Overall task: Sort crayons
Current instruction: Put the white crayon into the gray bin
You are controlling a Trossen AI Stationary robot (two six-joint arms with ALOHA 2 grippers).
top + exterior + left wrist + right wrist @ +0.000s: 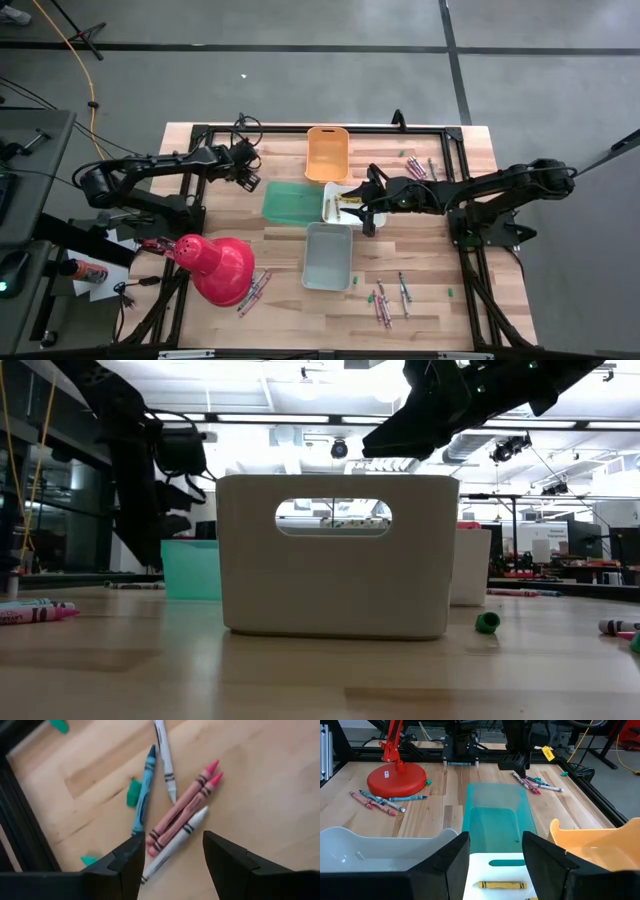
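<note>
Grey bin [335,555] before teal bin [192,568], crayons [35,610].

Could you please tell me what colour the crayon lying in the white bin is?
Yellow crayon, clearest in the right wrist view.

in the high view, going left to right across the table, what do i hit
red lamp → green bin → grey bin → loose crayons near the front edge, with the right end effector over the white bin

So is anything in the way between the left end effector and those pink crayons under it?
Nothing visible. The left end effector hangs open right above the two pink crayons, with two white crayons and a blue one lying alongside them.
</note>
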